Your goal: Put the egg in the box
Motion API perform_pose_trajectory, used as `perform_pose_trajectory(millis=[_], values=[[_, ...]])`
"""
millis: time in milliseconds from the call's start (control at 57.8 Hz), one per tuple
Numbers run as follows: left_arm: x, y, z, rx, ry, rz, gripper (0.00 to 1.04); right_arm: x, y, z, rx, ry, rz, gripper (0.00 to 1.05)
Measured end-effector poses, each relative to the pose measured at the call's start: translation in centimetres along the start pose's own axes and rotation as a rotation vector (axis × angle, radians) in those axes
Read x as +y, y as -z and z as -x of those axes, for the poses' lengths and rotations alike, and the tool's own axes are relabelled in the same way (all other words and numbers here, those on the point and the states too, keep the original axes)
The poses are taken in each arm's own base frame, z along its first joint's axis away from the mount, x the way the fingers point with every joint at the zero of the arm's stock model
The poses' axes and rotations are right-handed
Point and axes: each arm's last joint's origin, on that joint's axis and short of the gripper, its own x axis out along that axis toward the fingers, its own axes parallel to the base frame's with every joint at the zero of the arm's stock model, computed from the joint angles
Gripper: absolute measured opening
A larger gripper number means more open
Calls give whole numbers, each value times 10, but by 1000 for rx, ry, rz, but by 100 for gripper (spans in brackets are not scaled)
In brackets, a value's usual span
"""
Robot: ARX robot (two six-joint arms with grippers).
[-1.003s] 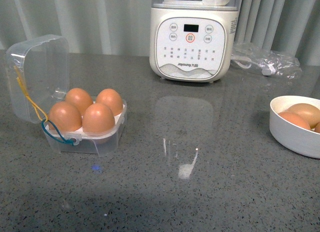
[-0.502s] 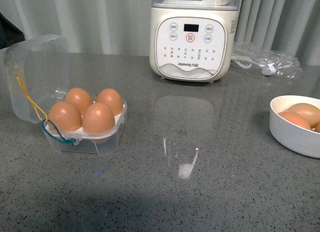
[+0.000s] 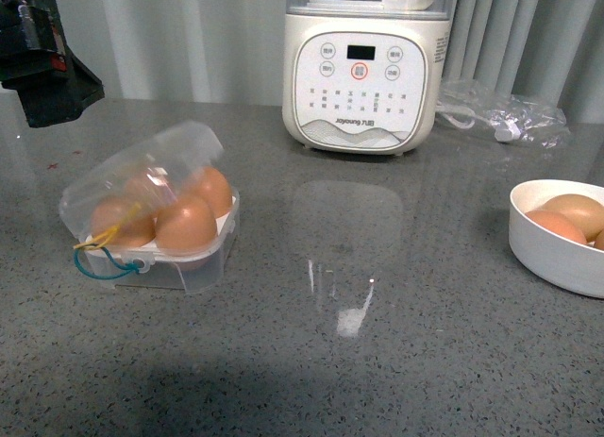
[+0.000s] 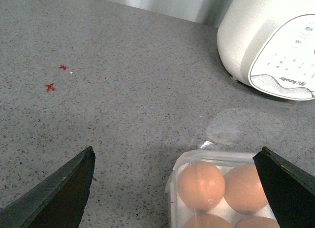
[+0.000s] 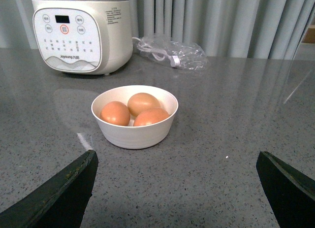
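The box [image 3: 184, 267] is a small clear case on the grey counter at the left, with several brown eggs [image 3: 186, 225] filling its white tray. Which one is the task's egg I cannot tell. Its clear lid [image 3: 142, 173] leans low over the eggs, half closed, with yellow and blue cords at its front. My left gripper [image 3: 47, 78] hangs open above and behind the box. In the left wrist view the box [image 4: 172, 188] and its eggs [image 4: 201, 184] lie below the open left gripper [image 4: 175, 151]. My right gripper [image 5: 177, 156] is open over bare counter.
A round white bowl [image 3: 552, 258] holding three brown eggs [image 5: 142, 104] stands at the right, in front of the right gripper. A white kitchen appliance [image 3: 363, 69] stands at the back, a crumpled plastic bag [image 3: 500, 116] beside it. Small red marks [image 4: 50, 86] dot the counter.
The box's lid has swung down from upright to leaning over the eggs. My left gripper has come into the front view at the upper left.
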Motion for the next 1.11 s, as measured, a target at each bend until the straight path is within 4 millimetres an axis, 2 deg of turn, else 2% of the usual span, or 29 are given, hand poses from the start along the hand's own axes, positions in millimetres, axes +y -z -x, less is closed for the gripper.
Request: perform_pose_trajectory(millis=[138,259,363,536,796,899,1107], values=[[-19,3,4,-24,7,-52,98,0,0,0,0,0,0,98],[-38,12,7,-39,28,-148,98,0,0,0,0,0,0,98],[-48,20,8,-27,48,-203,98,0,0,0,0,0,0,98],[-55,36,7,14,58,-276,98,0,0,0,0,0,0,98],[-57,38,9,31,66,-312,98,0,0,0,0,0,0,98],[-53,30,13,30,57,-301,98,0,0,0,0,0,0,98],[-34,-18,36,-45,20,-186,98,0,0,0,0,0,0,98]])
